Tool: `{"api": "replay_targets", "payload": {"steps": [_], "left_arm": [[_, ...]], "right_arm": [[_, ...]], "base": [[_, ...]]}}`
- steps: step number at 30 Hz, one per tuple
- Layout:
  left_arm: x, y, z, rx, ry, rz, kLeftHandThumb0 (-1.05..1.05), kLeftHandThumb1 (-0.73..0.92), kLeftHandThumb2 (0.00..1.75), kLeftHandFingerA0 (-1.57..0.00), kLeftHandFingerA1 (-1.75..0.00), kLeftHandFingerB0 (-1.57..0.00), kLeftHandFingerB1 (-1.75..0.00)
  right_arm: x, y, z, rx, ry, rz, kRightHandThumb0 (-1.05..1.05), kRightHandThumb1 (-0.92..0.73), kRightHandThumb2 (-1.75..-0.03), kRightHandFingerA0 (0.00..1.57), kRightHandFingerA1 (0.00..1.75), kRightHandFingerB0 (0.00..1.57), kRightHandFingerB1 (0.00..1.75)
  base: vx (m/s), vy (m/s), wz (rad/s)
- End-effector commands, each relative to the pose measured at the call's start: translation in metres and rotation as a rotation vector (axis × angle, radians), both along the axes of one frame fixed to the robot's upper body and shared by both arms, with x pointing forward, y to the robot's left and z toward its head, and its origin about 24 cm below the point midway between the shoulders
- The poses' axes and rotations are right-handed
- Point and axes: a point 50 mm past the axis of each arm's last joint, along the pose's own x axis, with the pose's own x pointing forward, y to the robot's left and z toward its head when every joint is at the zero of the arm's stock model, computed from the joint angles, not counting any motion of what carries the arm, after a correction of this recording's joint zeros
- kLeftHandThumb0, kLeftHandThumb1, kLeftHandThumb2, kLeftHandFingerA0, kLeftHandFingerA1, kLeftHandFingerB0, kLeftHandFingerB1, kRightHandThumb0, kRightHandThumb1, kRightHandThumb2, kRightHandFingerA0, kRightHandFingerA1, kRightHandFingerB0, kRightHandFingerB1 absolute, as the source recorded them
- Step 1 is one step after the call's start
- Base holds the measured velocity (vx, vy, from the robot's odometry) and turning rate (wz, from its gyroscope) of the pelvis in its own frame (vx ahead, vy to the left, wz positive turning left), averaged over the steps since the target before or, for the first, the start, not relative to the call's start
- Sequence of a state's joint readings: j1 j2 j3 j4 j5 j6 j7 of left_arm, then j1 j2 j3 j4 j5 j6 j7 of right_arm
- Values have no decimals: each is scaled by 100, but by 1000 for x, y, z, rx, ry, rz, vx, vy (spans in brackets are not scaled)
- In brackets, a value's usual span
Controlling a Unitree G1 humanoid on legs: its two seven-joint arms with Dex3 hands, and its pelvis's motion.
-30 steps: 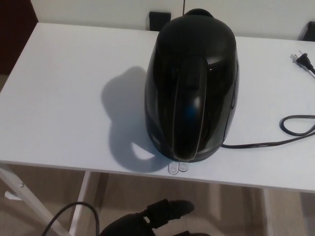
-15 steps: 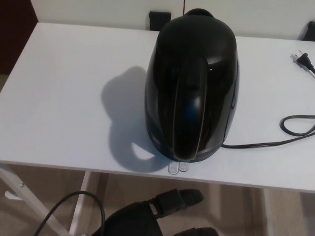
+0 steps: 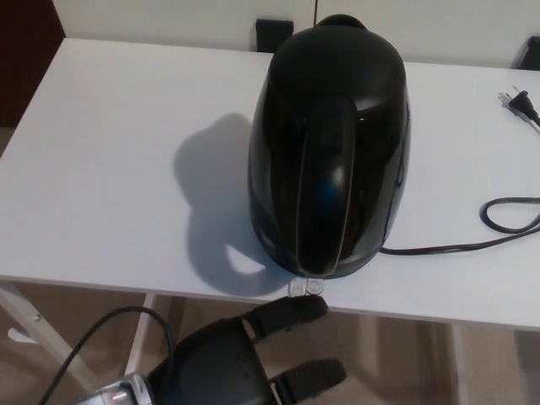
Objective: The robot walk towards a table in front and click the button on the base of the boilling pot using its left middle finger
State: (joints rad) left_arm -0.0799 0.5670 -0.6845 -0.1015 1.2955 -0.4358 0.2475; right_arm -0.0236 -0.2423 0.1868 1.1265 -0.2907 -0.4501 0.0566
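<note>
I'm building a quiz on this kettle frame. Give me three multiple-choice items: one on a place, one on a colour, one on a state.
1. Where is the clear switch?
A. at the kettle's near base
B. on its lid
C. beside the plug

2. What colour is the kettle?
A. white
B. black
C. red

3. How is the left hand?
A. holding the handle
B. open, below the table edge
C. flat on the tabletop

Answers: 1 A, it juts out by the table's front edge. 2 B, glossy black body. 3 B, fingers apart, gripping nothing.
</note>
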Motion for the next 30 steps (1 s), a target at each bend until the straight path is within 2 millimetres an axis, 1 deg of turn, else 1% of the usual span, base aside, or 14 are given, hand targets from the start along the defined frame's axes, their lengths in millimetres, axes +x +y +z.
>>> {"api": "replay_targets", "payload": {"steps": [1,2,3,4,5,6,7,11,12,17,25,26,27,30], "left_arm": [[12,5,0,47,-34,52,-43,64,59,-14,-27,-4,-25],[13,6,0,53,-35,54,-44,65,59,-13,-27,-5,-24],[13,6,0,43,-32,56,-28,53,100,0,-48,0,-48],[13,6,0,27,-28,59,-28,53,100,0,-48,0,-48],[14,6,1,37,-24,66,-42,63,59,-13,-27,-5,-25],[15,6,1,40,-23,72,-42,63,59,-13,-27,-6,-25],[16,6,2,40,-28,73,-41,60,61,-13,-28,-8,-20],[18,6,3,32,-37,74,-42,60,61,-14,-28,-7,-21],[18,5,3,29,-39,75,-28,53,100,0,-48,0,-49],[19,3,3,7,-47,72,-28,51,99,0,-47,0,-48],[18,-1,2,26,-42,63,-28,51,99,0,-48,0,-48],[17,-1,0,44,-45,57,-45,59,58,-14,-27,-7,-26],[17,-2,0,38,-46,54,-29,46,96,0,-48,0,-48],[16,-3,-2,29,-32,53,-29,47,97,0,-48,0,-48]], "right_arm": [[2,-7,3,-22,-8,-9,-35,-65,-58,57,46,48,41],[3,-8,3,-24,-6,-13,-36,-65,-58,56,45,48,41],[3,-9,3,-19,1,-27,-37,-64,-59,54,43,49,40],[3,-10,3,-11,10,-49,-37,-64,-59,54,43,49,40],[3,-11,3,-18,10,-50,-37,-65,-59,53,42,48,39],[4,-13,3,-26,12,-58,-38,-65,-59,52,42,47,39],[5,-14,4,-34,13,-67,-38,-64,-58,53,42,48,38],[7,-19,5,-53,16,-105,-37,-65,-59,53,42,49,38],[7,-21,5,-55,14,-116,-36,-65,-59,53,42,49,39],[7,-22,6,-62,10,-111,-38,-64,-58,54,43,50,39],[9,-23,8,-18,2,-134,-36,-64,-58,53,43,49,40],[9,-24,8,-20,0,-133,-37,-64,-58,53,43,49,40],[9,-24,8,-22,1,-135,-37,-63,-58,54,42,50,40],[9,-24,8,-20,-1,-139,-37,-63,-58,53,42,51,40]], "base": [[0,0,0],[0,0,0],[0,0,0],[0,0,0],[0,0,0],[0,0,0],[0,0,0],[0,0,0],[0,0,0],[0,0,0],[0,0,0],[0,0,0],[0,0,0],[0,0,0]]}}
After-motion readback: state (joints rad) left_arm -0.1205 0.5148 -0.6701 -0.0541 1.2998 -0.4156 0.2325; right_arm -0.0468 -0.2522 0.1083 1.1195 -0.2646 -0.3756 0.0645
